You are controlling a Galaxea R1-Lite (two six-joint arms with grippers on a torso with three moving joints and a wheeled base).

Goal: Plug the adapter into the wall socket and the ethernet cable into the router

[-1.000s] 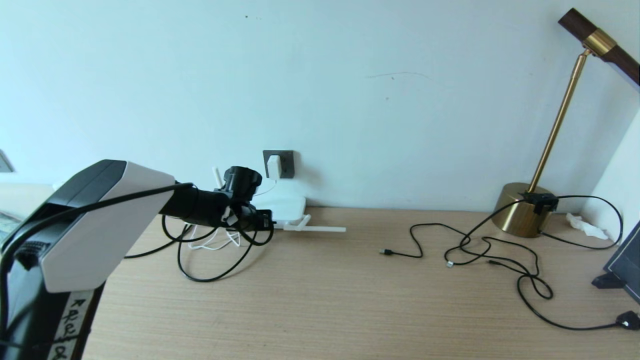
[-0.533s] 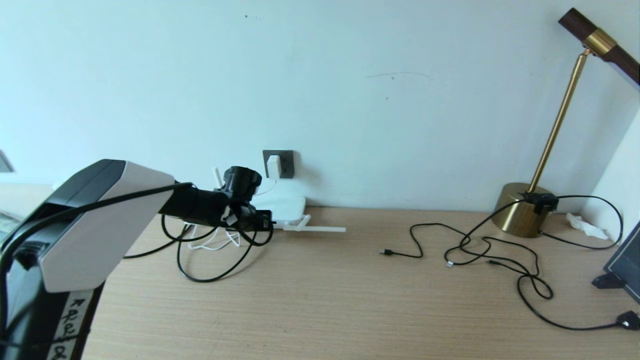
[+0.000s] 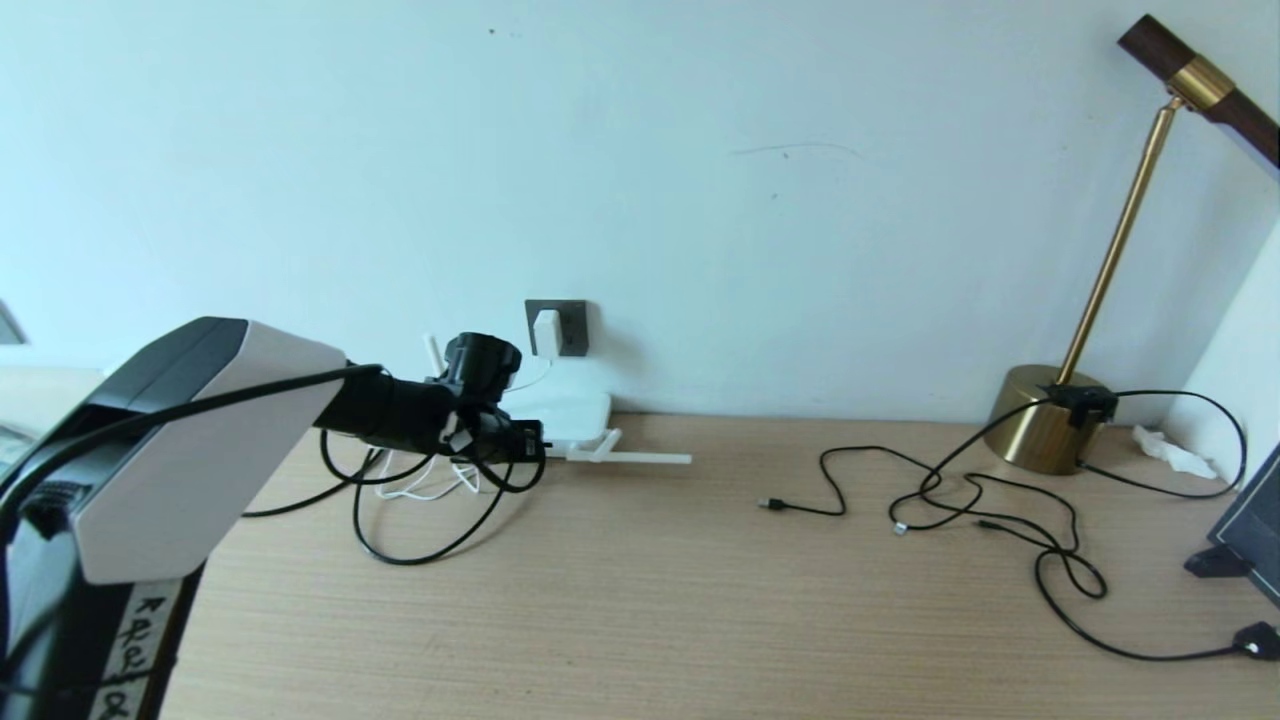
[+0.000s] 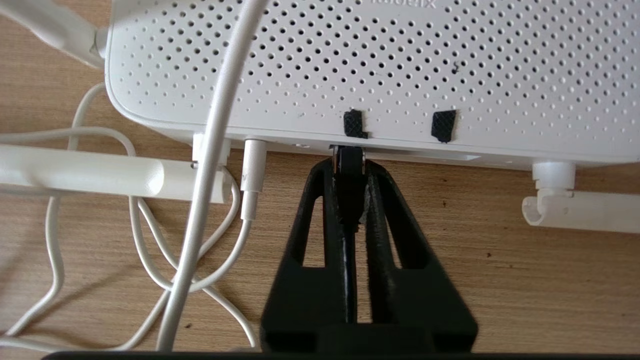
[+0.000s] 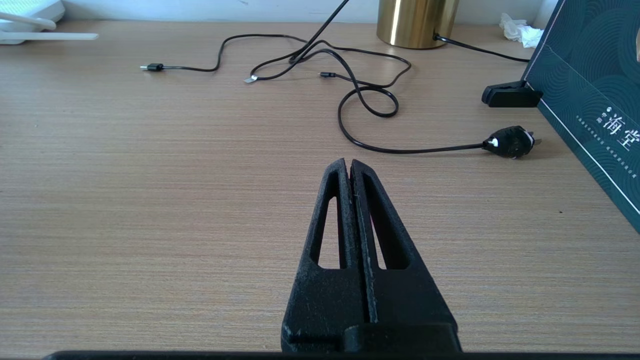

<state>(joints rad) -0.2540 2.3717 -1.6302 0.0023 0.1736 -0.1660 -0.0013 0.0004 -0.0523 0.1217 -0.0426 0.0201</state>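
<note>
Left gripper is at the router, near the bench's back edge toward its left end, fingertips right against the router's port edge. The ethernet cable plug sits between the two fingers, its clear tip at the mouth of a port below the left of two black tape marks. Fingers lie close along both sides of the plug; whether they still clamp it I cannot tell. Cable body runs back between the fingers toward the wrist.

Adapter is seated in the wall socket, on the wall just above the router. Its white cord drapes across the router top and loops on the bench beside it.

Right gripper is parked low over the bench's front middle, fingers pressed together, holding nothing. Thin black cables and a brass lamp base lie beyond it, toward the back right corner.
</note>
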